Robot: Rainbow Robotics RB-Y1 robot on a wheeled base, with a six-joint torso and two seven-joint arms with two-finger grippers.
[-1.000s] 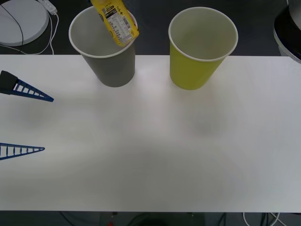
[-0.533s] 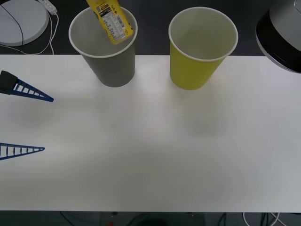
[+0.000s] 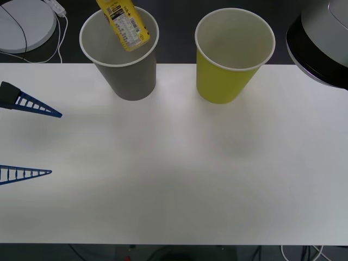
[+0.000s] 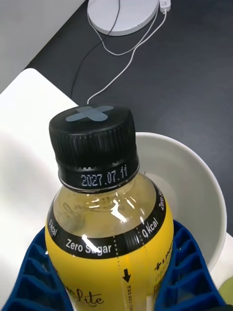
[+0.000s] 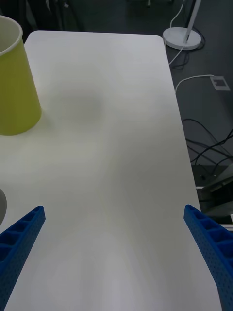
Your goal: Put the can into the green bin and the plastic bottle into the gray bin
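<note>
Plastic bottle (image 3: 123,23), yellow-labelled and tilted, hangs at the upper left of the front frame, its lower end over the open mouth of the gray bin (image 3: 130,81). The right gripper (image 4: 116,286) is clenched around the bottle's body, 2 blue ribbed fingers (image 4: 34,277) pressing its label on either side, black cap upward. The green bin (image 3: 225,81) stands just beside the gray one, upper centre-right, both on the white table (image 3: 174,179). The left gripper (image 3: 38,142) waits at the left edge of the frame, fingers spread wide, holding nothing.
</note>
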